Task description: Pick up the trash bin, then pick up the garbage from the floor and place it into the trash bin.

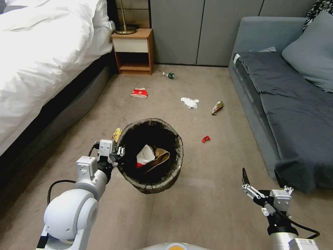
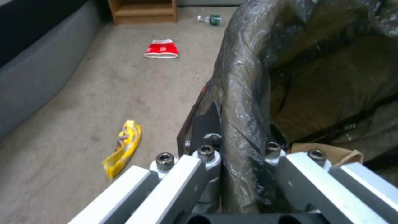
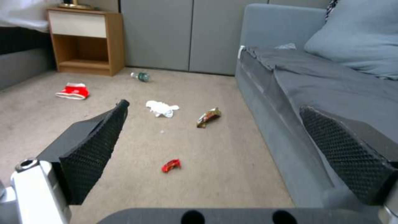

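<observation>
At the lower right of the head view, the right gripper (image 1: 261, 180) is held above bare carpet with its black textured fingers (image 3: 89, 146) spread wide and nothing between them. Left of centre, the left gripper (image 1: 120, 155) is pinched onto the near-left rim of the round trash bin lined with a dark brown-black plastic bag (image 1: 173, 139); in the left wrist view the bag-covered rim (image 2: 242, 102) is clamped between the jaws. Inside the bin a red-and-white carton (image 1: 145, 156) is seen beside a crumpled brown paper bag (image 1: 160, 157). A yellow snack wrapper (image 2: 123, 147) lies on the floor just beside the bin. Further up the frame, a small flat red packet (image 1: 205, 139) is noted, then a glossy brown wrapper (image 1: 217, 108), a white tissue (image 1: 189, 102) and a red-and-white carton piece (image 1: 139, 93). Farthest, a green-labelled plastic bottle (image 1: 169, 75) lies near the wooden nightstand (image 1: 133, 51).
</observation>
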You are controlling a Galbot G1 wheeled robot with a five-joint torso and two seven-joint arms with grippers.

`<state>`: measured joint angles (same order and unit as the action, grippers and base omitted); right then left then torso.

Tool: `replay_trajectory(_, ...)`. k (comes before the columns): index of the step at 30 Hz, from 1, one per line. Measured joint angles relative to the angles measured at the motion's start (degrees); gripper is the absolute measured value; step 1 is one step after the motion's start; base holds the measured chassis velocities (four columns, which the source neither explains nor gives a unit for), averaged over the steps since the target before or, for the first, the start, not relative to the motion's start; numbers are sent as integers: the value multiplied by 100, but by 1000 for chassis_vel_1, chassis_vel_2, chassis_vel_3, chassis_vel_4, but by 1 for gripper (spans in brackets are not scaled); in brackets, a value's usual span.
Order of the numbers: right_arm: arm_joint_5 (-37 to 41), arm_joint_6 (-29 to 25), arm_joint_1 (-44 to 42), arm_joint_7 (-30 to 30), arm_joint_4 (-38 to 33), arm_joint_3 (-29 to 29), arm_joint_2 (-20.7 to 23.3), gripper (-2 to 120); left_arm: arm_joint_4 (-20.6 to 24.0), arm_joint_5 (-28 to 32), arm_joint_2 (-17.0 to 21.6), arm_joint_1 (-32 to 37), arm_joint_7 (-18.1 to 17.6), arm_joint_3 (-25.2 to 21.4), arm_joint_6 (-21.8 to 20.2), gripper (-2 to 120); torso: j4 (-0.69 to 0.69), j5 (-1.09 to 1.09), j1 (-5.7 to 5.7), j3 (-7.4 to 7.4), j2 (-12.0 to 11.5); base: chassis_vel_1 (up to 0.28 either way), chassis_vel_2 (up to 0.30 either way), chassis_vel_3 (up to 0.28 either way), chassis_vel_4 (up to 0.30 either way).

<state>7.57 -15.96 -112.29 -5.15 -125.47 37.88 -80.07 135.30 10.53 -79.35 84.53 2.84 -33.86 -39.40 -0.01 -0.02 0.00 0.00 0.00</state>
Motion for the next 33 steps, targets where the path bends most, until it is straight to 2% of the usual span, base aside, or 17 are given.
replay_trajectory(5,-12,-1,4,-9,19,-19,-5,100,-1,6,1,-1,3,-10,0,2,2,5,0,0,0,-173,167,188,-172)
replay_trajectory(7,-14,-3,4,-13,20,-26,-11,100,-1,6,1,0,2,-11,0,2,2,0,0,0,0,-178,180,199,-163)
replay_trajectory(33,46,119,173,-16,247,-101,33,100,-2,10,-7,-2,4,5,0,2,2,2,0,1,0,-145,150,156,-156)
